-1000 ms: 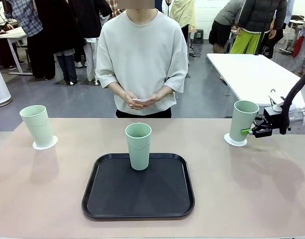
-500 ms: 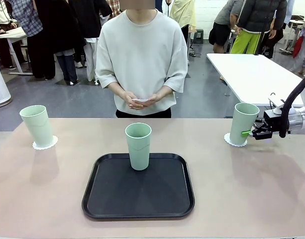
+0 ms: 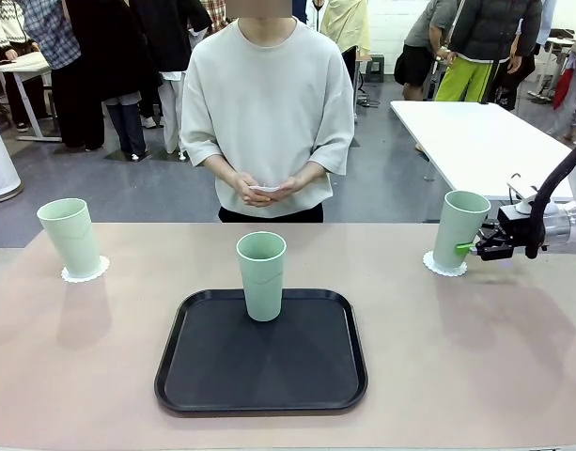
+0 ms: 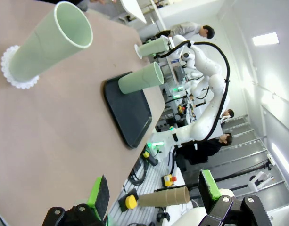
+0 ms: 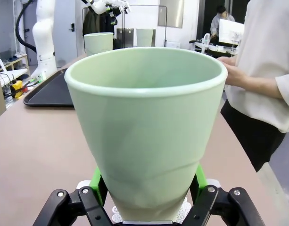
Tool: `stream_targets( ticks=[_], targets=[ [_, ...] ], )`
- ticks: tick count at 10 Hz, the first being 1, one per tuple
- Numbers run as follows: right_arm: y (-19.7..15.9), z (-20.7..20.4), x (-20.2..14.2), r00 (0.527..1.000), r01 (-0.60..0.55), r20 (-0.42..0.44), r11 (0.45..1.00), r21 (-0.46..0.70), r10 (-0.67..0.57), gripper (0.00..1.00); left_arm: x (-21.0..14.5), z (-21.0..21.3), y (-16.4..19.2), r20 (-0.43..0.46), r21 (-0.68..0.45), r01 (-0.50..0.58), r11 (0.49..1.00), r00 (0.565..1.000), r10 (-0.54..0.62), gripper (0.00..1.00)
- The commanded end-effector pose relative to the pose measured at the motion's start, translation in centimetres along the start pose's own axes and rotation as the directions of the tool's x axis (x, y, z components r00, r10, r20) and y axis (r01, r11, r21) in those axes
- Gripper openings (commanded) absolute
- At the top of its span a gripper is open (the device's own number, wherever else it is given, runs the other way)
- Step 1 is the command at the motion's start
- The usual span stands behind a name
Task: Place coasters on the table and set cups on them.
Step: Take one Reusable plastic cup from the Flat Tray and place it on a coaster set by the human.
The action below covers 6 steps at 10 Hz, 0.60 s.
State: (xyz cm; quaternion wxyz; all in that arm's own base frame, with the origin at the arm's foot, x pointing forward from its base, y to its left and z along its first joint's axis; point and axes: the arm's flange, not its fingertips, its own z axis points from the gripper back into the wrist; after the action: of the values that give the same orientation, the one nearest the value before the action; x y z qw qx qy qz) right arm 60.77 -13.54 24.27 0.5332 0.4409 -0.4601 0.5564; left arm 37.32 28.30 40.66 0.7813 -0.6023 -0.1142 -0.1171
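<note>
Pale mint-green plastic tumblers, three in all, stand on a large tan table (image 3: 513,376). At the right of the front view, the right tumbler (image 3: 459,225) sits on a small round white scalloped coaster (image 3: 436,266). It is off toward the disc's right edge and leans slightly. The right gripper (image 3: 468,248), black with green pads, is clamped on this cup low down. In the right wrist view its fingers (image 5: 98,181) press both sides near the base.

At far left, the left tumbler (image 3: 71,235) rests on a second coaster (image 3: 88,273). The middle tumbler (image 3: 261,277) stands on a black rectangular tray (image 3: 203,376) at centre, with no coaster under it. At top centre, a person's hands (image 3: 266,188) hold a small white disc, likely another coaster.

The left gripper (image 4: 153,193) is spread wide and holds nothing.

Likely risks: the tall, narrow-based right cup could topple when let go, because it leans and sits off-centre. A pad that clings during withdrawal could also drag the cup or the light coaster sideways.
</note>
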Motion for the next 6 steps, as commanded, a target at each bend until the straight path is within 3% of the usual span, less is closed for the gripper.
stream_targets(
  ticks=[1, 6],
  targets=[
    [-1.13, 0.23, 0.19, 0.999, 0.030, 0.035, 1.000, -0.008, -0.029, 0.82, 0.13, 0.25, -0.28, 0.003, 0.006, -0.013, 1.000, 1.000, 0.013, 1.00],
    [-1.59, 0.45, -0.33, 0.997, 0.056, 0.055, 0.998, -0.004, -0.056, 0.82, 0.13, 0.25, -0.28, 0.003, 0.006, -0.013, 1.000, 1.000, 0.013, 1.00]
  ],
)
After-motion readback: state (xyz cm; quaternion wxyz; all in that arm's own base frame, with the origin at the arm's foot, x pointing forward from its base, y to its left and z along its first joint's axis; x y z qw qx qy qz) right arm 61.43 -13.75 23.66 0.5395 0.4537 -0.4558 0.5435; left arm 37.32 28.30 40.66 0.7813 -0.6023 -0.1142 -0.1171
